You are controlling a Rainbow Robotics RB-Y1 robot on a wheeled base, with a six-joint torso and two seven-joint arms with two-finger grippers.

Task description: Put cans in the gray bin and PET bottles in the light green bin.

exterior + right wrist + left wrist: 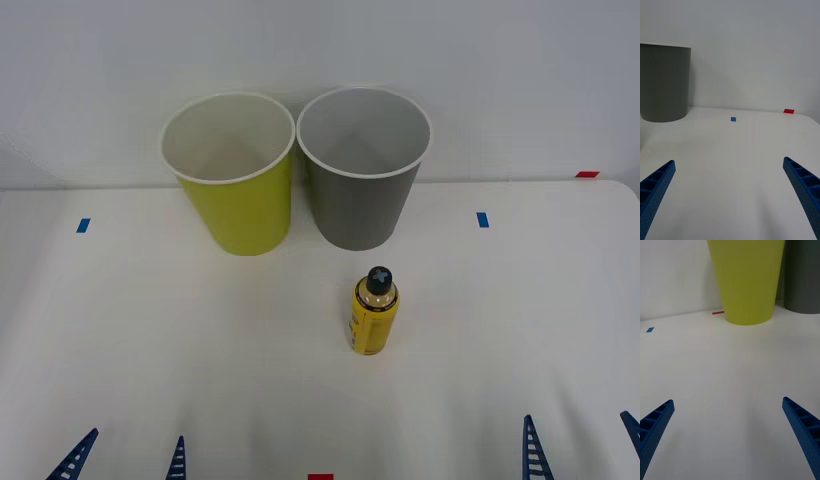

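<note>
I am holding my left gripper [125,458] and right gripper [582,446] spread wide, low at the table's [120,340] near edge. The bottle [373,311] is standing upright before the gray bin [362,170], which is sitting just beside the green bin [232,175].

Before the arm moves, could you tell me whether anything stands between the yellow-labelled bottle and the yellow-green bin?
Nothing visible does. The small yellow-labelled bottle with a black cap stands upright in front of the gray plastic bin; bare white table lies between it and the yellow-green plastic bin.
</note>
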